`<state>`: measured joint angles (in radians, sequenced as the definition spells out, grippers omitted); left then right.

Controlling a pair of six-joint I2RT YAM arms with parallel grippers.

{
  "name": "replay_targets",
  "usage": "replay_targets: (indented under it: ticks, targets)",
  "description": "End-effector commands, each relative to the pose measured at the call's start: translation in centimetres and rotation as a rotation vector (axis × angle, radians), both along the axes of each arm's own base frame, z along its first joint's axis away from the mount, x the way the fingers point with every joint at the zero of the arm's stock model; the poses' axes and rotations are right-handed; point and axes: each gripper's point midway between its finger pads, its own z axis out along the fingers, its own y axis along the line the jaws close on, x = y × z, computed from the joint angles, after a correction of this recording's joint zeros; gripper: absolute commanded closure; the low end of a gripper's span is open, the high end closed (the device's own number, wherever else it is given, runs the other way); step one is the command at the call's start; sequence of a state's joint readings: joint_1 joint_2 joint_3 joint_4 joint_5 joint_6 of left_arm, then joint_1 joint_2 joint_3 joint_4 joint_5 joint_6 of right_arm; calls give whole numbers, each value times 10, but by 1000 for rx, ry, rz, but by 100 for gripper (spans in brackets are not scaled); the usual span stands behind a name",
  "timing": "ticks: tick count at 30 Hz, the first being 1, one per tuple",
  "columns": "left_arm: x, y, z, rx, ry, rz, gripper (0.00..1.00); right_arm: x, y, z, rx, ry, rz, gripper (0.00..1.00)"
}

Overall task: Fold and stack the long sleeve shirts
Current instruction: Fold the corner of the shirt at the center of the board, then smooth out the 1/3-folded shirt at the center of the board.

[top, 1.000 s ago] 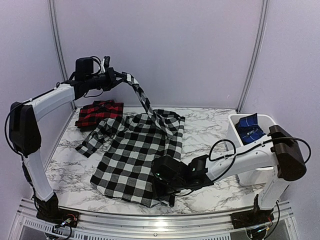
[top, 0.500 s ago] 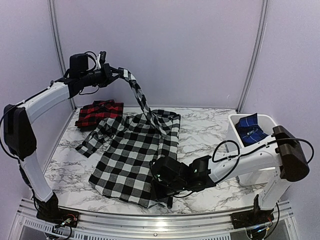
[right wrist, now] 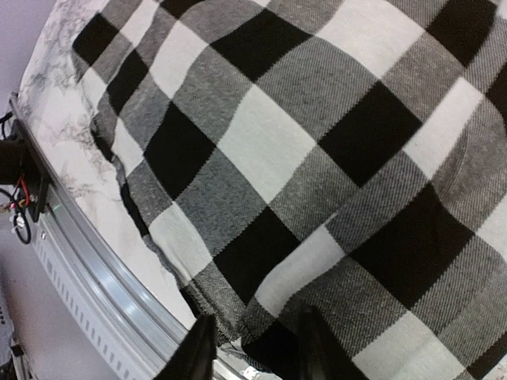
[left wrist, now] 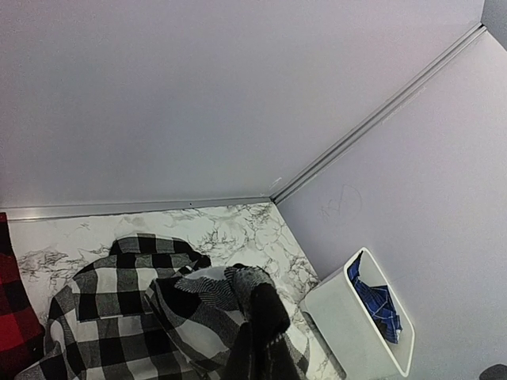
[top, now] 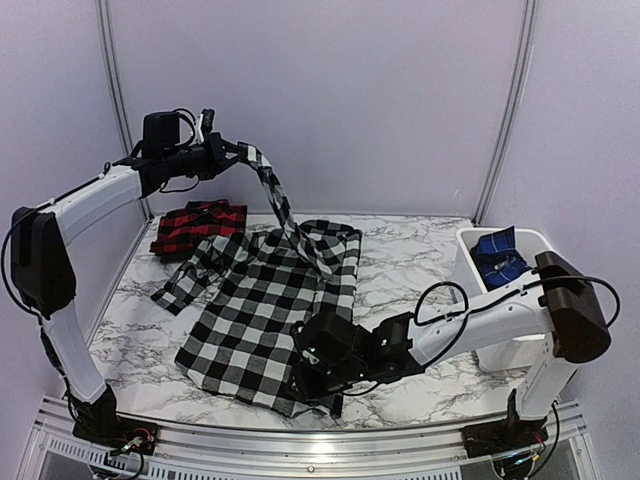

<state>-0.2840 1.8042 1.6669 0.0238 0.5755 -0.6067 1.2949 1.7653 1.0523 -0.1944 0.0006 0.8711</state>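
Your left arm [top: 100, 195] reaches high over the far left of the marble desk [top: 420, 250]. The left jaws are closed on a sleeve [top: 272, 190] of the black-and-white shirt [top: 260, 310], pinching its end. The sleeve hangs stretched from there and slants down to the far right part of the shirt. The rest of that shirt lies spread in the middle of the desk, its other sleeve trailing left.

Your right arm [top: 480, 310] stretches low across the near side. The right jaws stand a little apart, fingertips [right wrist: 198, 344] over the shirt's near hem, close to the desk's metal front rail [right wrist: 87, 277].

The red-and-black shirt [top: 197, 225] lies in a compact heap at the far left, just beyond the spread shirt. A white bin [top: 468, 262] holding blue cloth [top: 500, 260] stands at the right.
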Motion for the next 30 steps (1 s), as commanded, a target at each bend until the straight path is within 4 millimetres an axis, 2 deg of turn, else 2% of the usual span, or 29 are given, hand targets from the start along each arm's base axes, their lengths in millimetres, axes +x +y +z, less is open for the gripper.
replay_targets:
  ticks: [1, 3, 8, 11, 13, 17, 20, 25, 30]
  targets:
    - [2, 2, 0, 16, -19, -4, 100, 18, 6, 39, 108, -42, 5, 53]
    - [2, 2, 0, 16, -20, -6, 100, 35, -7, 58, 142, -71, -32, 49]
    - [2, 1, 2, 13, -24, -13, 100, 91, -55, 93, 188, -160, -173, 50]
    - [3, -1, 1, 8, -20, -19, 100, 126, -85, 102, 189, -209, -273, 55]
    - [2, -2, 1, 5, -17, -24, 100, 146, -96, 104, 208, -221, -310, 60]
    - [2, -1, 2, 8, -21, -21, 100, 168, -94, 106, 205, -234, -301, 68]
    - [2, 2, 3, 20, -28, -8, 100, 175, -81, 103, 197, -226, -275, 74]
    - [-2, -2, -2, 18, -14, -44, 100, 161, -55, 75, 210, -154, -221, 78]
    - [-14, -4, -11, 24, 4, -71, 100, 161, -29, 50, 242, -114, -194, 82]
